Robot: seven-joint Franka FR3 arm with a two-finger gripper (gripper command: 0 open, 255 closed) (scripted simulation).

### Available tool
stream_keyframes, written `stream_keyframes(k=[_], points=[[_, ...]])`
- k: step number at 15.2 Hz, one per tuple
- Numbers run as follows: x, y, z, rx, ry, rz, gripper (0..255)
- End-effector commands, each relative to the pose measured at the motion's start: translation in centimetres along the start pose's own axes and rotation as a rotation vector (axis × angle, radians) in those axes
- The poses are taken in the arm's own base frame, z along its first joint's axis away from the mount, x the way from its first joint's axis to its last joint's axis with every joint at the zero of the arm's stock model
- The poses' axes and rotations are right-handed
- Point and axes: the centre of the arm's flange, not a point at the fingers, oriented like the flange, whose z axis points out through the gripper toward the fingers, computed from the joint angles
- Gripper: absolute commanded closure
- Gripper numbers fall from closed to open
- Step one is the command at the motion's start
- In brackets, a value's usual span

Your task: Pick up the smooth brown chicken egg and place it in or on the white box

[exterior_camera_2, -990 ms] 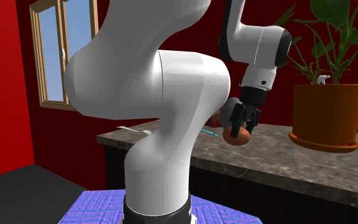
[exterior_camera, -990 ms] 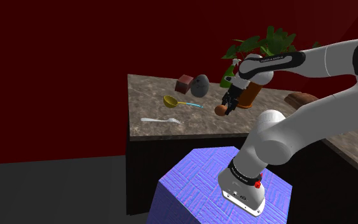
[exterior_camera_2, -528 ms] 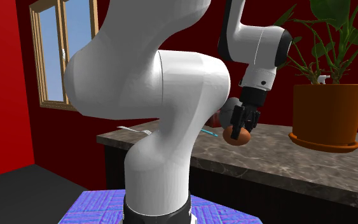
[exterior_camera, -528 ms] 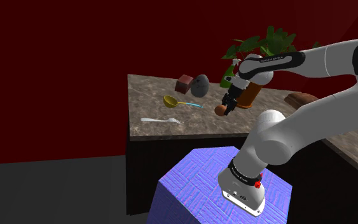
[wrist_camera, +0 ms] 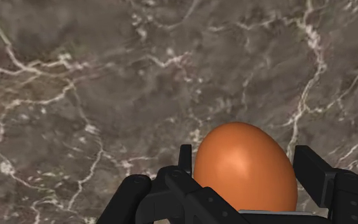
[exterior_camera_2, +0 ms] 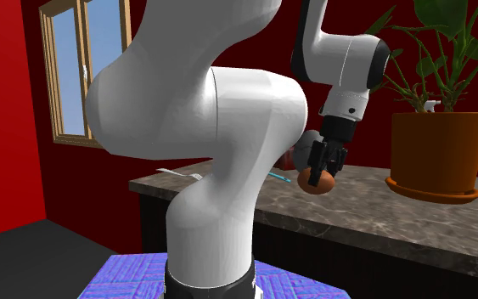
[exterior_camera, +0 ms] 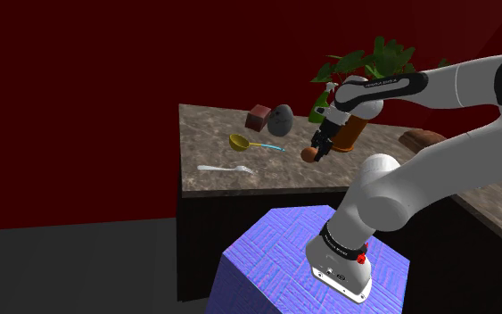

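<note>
Gripper: black two-finger gripper (wrist_camera: 246, 154), jaws clamped on the egg.
Egg: smooth orange-brown egg (wrist_camera: 244, 175), held over dark veined marble counter (wrist_camera: 75, 95).
Pot: orange plant pot (exterior_camera_2: 436, 153) on counter, contains leafy green plant (exterior_camera_2: 449, 34).

Dark marble counter (exterior_camera: 206, 134) with yellow spoon (exterior_camera: 253, 144), white fork (exterior_camera: 225, 169), potted plant (exterior_camera_2: 436, 153)

Shoulder view. The surface (exterior_camera: 213, 152) lies behind the stand (exterior_camera: 267, 259). A fork (exterior_camera: 225, 169) lies near the surface's front edge, with a spoon (exterior_camera: 240, 141) behind it. Farther back stands a small box (exterior_camera: 259, 116), with a rounded stone (exterior_camera: 281, 119) just beside it on the right. Right of the spoon, the egg (exterior_camera: 308, 154) sits between the jaws of the gripper (exterior_camera: 312, 153), over the surface and before a potted plant (exterior_camera: 356, 125). A bottle (exterior_camera: 316, 111) stands just left of the pot.
</note>
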Motion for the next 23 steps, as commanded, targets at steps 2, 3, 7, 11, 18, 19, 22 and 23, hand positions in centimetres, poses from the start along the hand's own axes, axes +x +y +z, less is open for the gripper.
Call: stream_keyframes(k=[2, 3, 7, 11, 18, 19, 22, 23], points=[[0.1, -0.1, -0.5, 0.001, 0.000, 0.000, 255], [0.2, -0.2, -1.0, 0.001, 0.000, 0.000, 255], [0.5, -0.7, -3.0, 0.001, 0.000, 0.000, 255], [0.9, -1.1, -5.1, 0.001, 0.000, 0.000, 255], [1.5, -1.8, -8.6, 0.001, 0.000, 0.000, 255], [1.6, -1.9, -9.1, 0.001, 0.000, 0.000, 255], [1.8, -2.2, -10.7, 0.001, 0.000, 0.000, 255], [1.9, -2.3, -11.2, 0.001, 0.000, 0.000, 255]])
